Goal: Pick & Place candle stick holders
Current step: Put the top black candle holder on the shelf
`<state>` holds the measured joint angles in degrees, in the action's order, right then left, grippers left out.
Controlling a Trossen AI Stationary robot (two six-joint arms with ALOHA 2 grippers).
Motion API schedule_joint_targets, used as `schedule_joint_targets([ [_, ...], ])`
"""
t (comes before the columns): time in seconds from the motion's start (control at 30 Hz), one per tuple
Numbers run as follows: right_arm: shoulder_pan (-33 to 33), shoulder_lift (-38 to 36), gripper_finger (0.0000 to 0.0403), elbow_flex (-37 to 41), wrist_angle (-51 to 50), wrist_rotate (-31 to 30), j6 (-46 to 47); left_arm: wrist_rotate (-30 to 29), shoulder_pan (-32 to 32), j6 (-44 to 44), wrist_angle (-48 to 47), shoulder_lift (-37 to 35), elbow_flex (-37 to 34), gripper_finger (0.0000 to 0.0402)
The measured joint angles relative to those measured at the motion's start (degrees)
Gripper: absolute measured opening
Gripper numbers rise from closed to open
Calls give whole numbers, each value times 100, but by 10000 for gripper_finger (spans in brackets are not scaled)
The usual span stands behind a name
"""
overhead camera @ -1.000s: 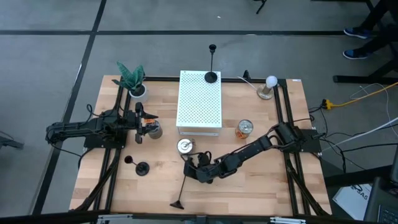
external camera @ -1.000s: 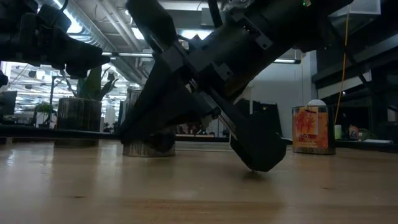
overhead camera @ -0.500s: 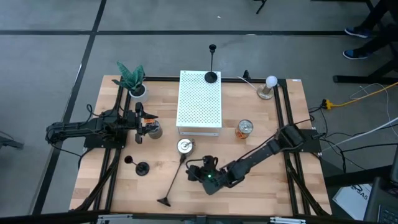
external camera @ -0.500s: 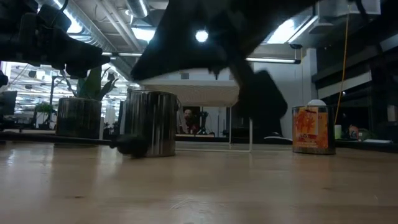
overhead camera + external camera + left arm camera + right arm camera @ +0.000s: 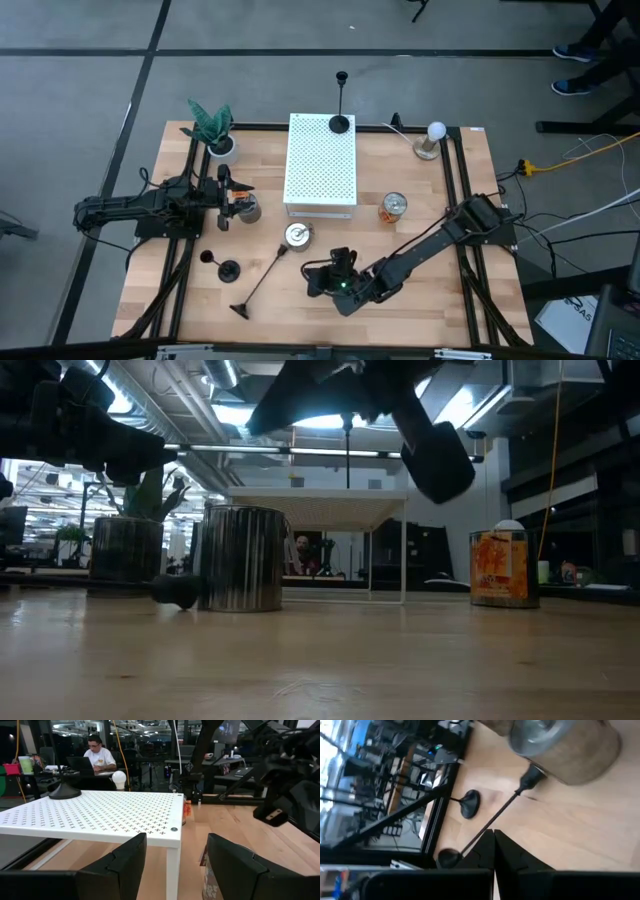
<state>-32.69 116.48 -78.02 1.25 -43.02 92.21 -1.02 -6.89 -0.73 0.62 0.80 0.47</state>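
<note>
The right gripper, fingers closed and empty, hovers beside a toppled candlestick. The left gripper waits half-open at the left, holding nothing.

White perforated stand at the middle rear of a wooden table. Potted plant at the rear left corner, bulb on a wooden base at rear right. Orange-labelled can just right of the stand; silver tin near its front edge. Seated person beyond the table.
</note>
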Motion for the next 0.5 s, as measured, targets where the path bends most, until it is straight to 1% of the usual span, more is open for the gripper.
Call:
schedule_joint_targets([
  [0.13,2,-122,1,0,65,-254,-760,0,-1,0,2,0,0,207],
  [0.23,4,-203,0,0,56,-480,-1166,0,0,0,2,0,0,208],
  [0.33,-1,-298,0,0,30,-695,-1469,0,1,0,2,0,0,208],
  [0.5,-69,-327,0,0,-4,-695,-1543,0,-1,0,0,0,0,208],
])
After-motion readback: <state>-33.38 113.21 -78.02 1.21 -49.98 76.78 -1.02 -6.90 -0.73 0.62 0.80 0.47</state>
